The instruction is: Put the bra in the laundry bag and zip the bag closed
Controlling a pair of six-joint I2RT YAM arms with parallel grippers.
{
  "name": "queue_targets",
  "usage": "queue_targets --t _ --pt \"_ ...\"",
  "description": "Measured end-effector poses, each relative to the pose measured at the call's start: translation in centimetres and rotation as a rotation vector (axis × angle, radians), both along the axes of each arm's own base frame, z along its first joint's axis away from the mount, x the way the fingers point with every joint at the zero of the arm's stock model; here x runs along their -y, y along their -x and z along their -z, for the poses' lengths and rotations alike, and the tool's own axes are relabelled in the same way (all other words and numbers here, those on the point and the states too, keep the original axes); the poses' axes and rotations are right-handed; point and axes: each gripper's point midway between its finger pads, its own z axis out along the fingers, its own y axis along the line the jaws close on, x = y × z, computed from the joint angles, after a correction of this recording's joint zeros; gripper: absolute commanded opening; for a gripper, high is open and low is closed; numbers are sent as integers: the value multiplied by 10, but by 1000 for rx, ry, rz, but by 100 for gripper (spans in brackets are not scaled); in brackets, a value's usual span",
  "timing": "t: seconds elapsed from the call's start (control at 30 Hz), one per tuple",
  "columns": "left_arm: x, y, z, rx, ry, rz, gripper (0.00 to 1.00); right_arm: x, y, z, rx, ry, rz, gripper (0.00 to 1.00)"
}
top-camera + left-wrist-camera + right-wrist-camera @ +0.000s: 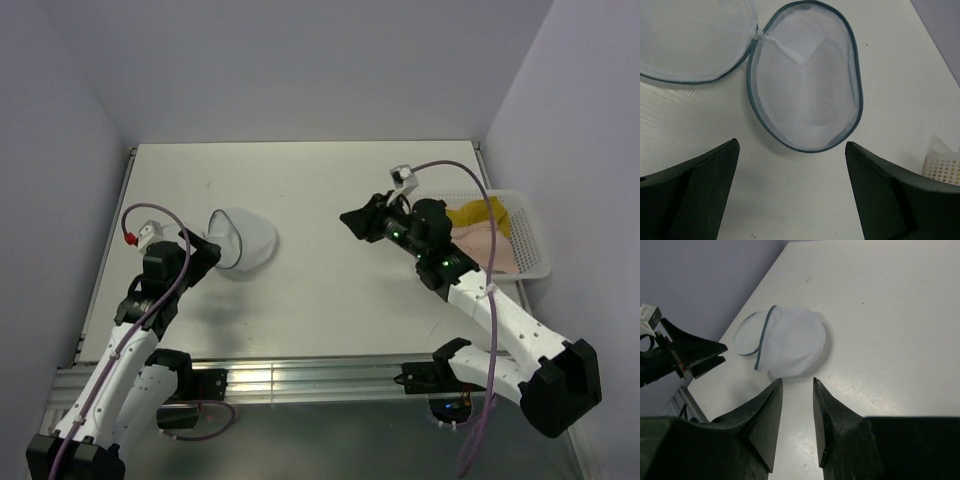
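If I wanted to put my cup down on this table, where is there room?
Bare table lies between the laundry bag and the right tool, and along the far edge behind both. It is crowded by the basket on the right, and where the left tool faces the bag.

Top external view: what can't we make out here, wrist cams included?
- Top view: white plastic lattice basket partly hidden by the right arm; yellow fabric and pink fabric inside are too small to tell what garments they are.
- Left wrist view: round white mesh laundry bag, other half cut off by the top edge.
- Right wrist view: bag's zip pull too small to find.
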Motion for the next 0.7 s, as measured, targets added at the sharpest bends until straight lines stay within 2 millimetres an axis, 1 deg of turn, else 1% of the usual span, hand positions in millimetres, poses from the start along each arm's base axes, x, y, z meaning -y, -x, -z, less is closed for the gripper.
queue_targets --t 0.03,0.07,0.13,0.23,0.27,0.4,0.47,0.5,0.57,0.7 --pt "-1 3 4 1 9 -10 93 -8 0 -1 2 17 -13 44" --pt "-2 6 7 6 18 -22 93 -21 1 -2 0 40 -37 46" --pt "-5 11 9 22 33 -41 92 -38 0 -1 -2 70 -57 51" --pt "-7 14 10 49 52 -65 89 -64 -3 11 -35 137 -76 53" --pt "-8 15 11 53 57 -69 89 -77 -4 16 -49 169 -87 53" --pt "-9 17 22 39 65 -83 88 -138 0 28 -62 263 -161 53" --pt "-9 18 27 30 64 -83 86 -163 1 36 -69 306 -191 52" --pt "-9 19 31 25 65 -84 84 -173 -1 39 -73 326 -196 52" --pt "-9 20 37 18 69 -86 83 -193 -8 44 -72 356 -205 52" --pt "-8 21 46 8 76 -86 83 -221 -29 57 -85 403 -199 52"
